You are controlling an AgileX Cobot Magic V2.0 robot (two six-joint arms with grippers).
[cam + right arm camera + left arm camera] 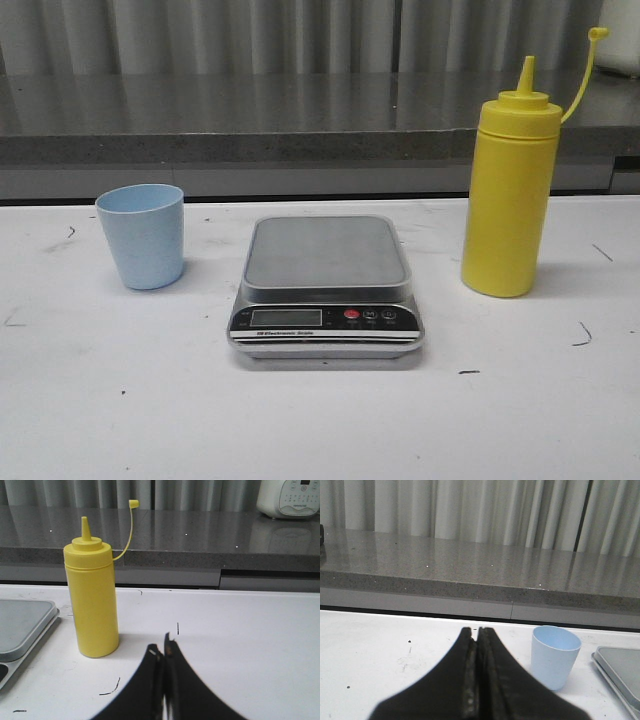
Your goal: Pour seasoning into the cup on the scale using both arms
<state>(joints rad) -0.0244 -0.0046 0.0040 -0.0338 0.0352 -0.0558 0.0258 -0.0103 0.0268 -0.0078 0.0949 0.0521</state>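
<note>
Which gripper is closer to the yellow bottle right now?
Right. The right gripper is shut and empty, close beside the seasoning bottle. The left gripper is shut over by the cup, with the scale between it and the bottle.

From the front I see neither gripper. The scale (620, 672) is cut off at the edge in both wrist views, and I can't read its display (286, 317).
</note>
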